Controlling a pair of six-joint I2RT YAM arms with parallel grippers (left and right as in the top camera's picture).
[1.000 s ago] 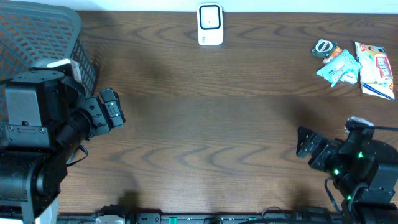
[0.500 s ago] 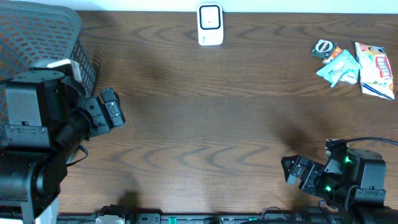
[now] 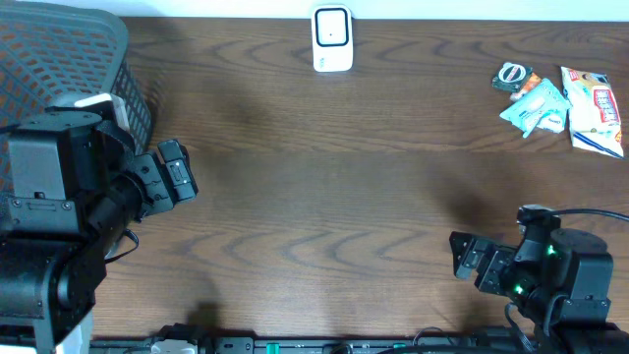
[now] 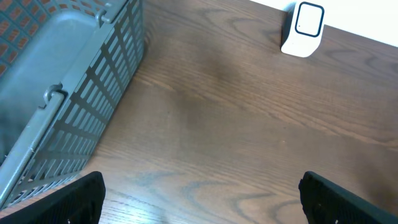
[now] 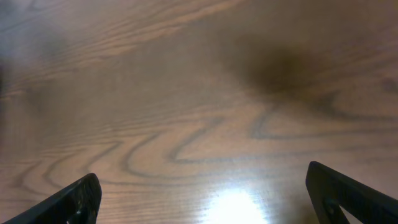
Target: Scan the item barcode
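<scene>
Both empty: left gripper [image 3: 177, 175] jaws wide beside basket [image 3: 59, 59]; right gripper [image 3: 470, 258] jaws wide, well above counter [image 3: 314, 197]. Snack pouch [image 3: 593, 110] lies far right corner, well apart from scanner [image 3: 332, 39]. Judged light, crinkly, slippery film (barcode side unseen); pinch sealed edge.

A grey plastic basket with lattice walls [image 3: 59, 49] stands at the far left corner of the dark brown wood-grain table [image 3: 334, 187]. Its floor is solid grey, and its meshed side slopes outward.

even light; right wrist blurred, glary
</scene>
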